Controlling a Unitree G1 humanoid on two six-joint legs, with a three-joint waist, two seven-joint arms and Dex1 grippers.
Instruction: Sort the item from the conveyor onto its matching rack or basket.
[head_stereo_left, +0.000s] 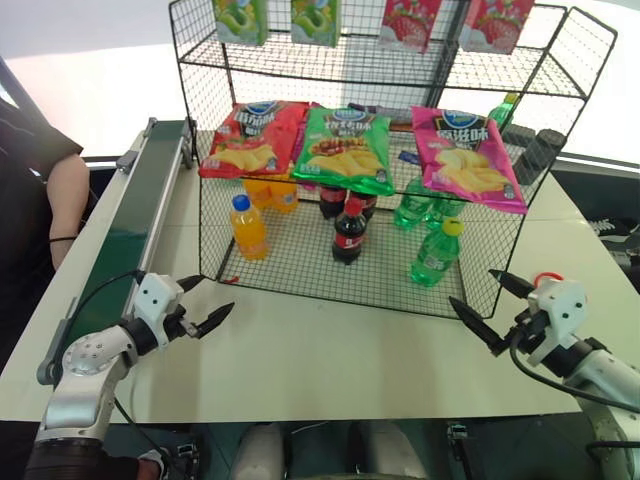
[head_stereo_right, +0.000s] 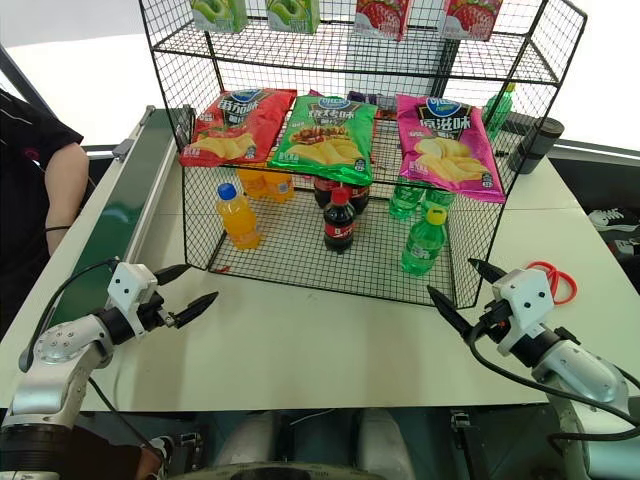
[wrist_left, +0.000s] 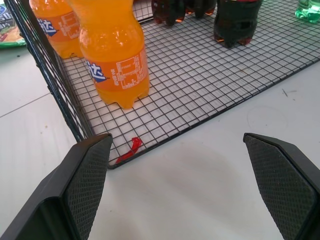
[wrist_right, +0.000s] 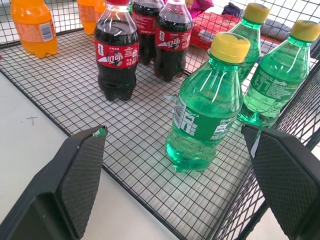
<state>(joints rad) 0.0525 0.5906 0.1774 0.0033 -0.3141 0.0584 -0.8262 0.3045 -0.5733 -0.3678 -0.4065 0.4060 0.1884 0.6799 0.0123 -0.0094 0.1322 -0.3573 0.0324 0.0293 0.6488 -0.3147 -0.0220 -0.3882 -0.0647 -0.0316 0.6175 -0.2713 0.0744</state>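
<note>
The item, a green soda bottle (head_stereo_left: 436, 255) with a yellow cap, stands upright on the bottom tier of the black wire rack (head_stereo_left: 300, 268), at its front right, with two more green bottles (wrist_right: 272, 80) behind it. My right gripper (head_stereo_left: 470, 286) hovers open and empty over the table just outside the rack's front right corner, pointing at that bottle (wrist_right: 202, 115). My left gripper (head_stereo_left: 218, 293) is open and empty near the rack's front left corner, facing an orange-drink bottle (wrist_left: 116, 55). The dark green conveyor (head_stereo_left: 130, 220) runs along the table's left side with nothing on it.
Cola bottles (head_stereo_left: 348, 232) and orange bottles (head_stereo_left: 248, 227) share the bottom tier. Chip bags (head_stereo_left: 345, 148) lie on the tier above. A person (head_stereo_left: 40, 190) stands left of the conveyor. A red ring-shaped thing (head_stereo_right: 553, 280) lies on the table by my right arm.
</note>
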